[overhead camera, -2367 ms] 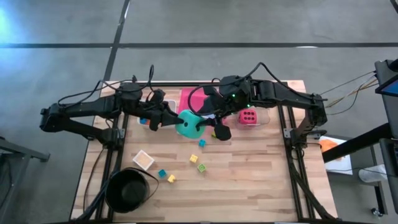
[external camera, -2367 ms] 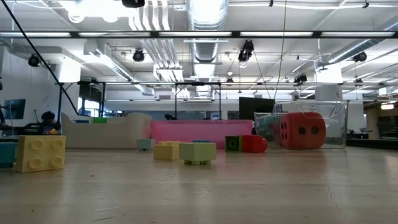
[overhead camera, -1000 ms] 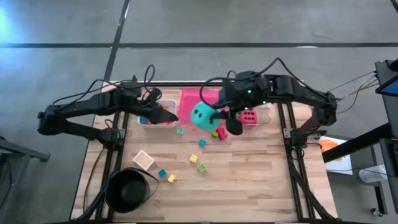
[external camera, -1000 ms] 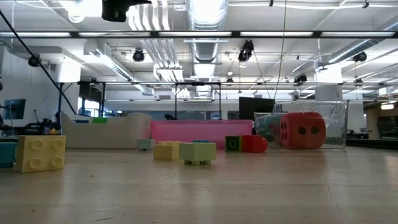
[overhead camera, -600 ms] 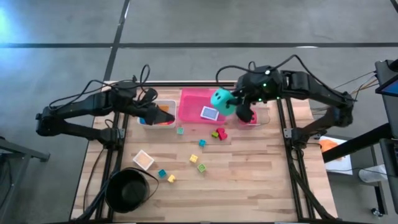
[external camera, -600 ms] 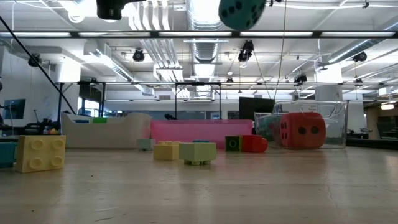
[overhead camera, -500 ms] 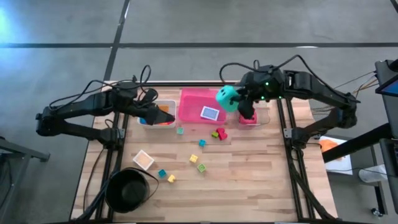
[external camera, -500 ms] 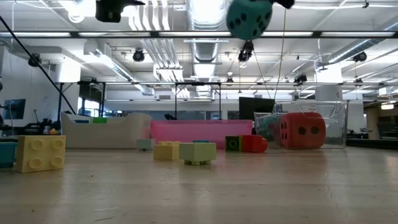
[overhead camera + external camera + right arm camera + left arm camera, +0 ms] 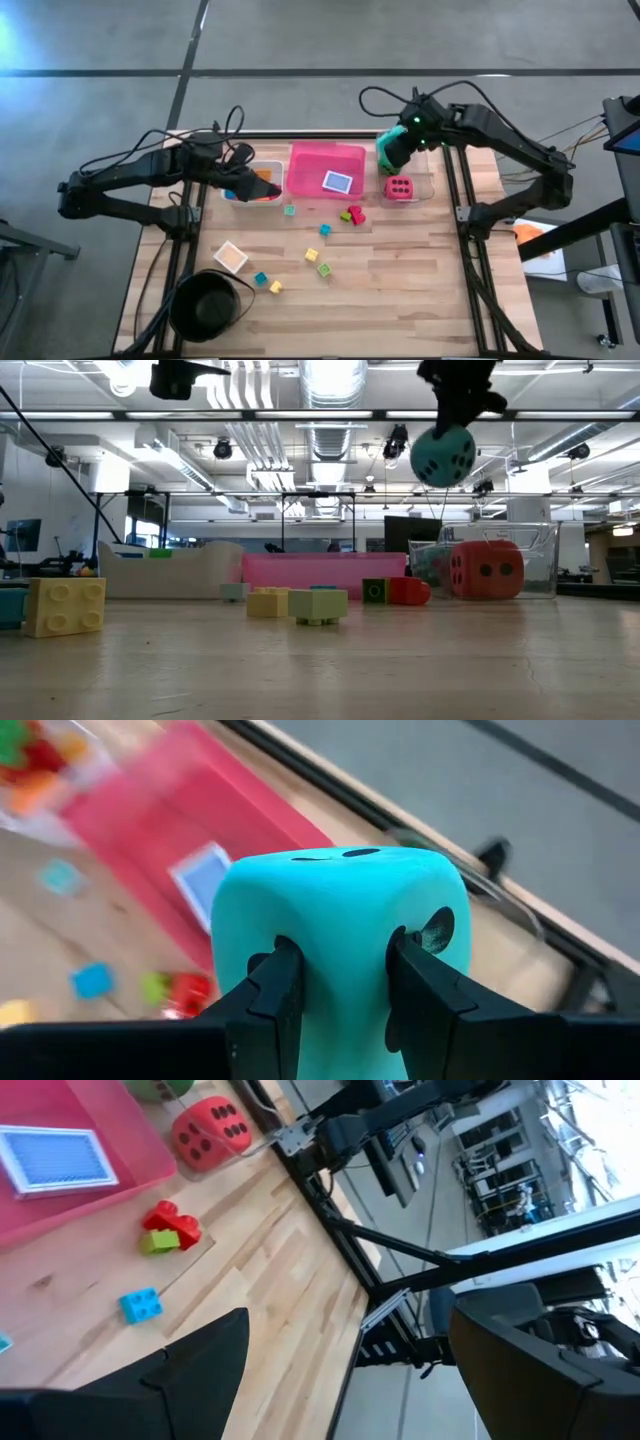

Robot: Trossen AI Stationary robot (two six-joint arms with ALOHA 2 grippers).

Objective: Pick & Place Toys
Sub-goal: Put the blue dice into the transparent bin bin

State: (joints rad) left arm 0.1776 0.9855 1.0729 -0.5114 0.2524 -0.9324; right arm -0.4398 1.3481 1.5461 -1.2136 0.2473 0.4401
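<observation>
- Right hand [image 9: 340,985] pinched onto a soft teal dotted die [image 9: 340,935], both dark fingers [image 9: 275,990] pressed into its near face; die carried high, well clear of the wooden bench [image 9: 400,280].
- In the high view, teal die [image 9: 390,150] up near the far edge of the bench, close above the clear rectangular plastic tray [image 9: 425,188] that already contains a red dotted die [image 9: 399,187].
- In the low view, teal die [image 9: 443,456] hanging in the air above that clear tray [image 9: 535,560] and the red die [image 9: 487,569].
- Step in hand, by judgement: carrying phase of placing the teal die; drop not yet made.
- Next move likely calls for lining up over the free space of the clear tray beside the red die, lowering, then letting go.
- Left hand [image 9: 340,1370] spread wide and empty, waiting over the white rectangular tray [image 9: 250,185] holding small blocks.
- Small bright plastic blocks [image 9: 315,255] scattered on the bench; a patterned card [image 9: 338,182] lying in the pink rectangular tray [image 9: 305,165].
</observation>
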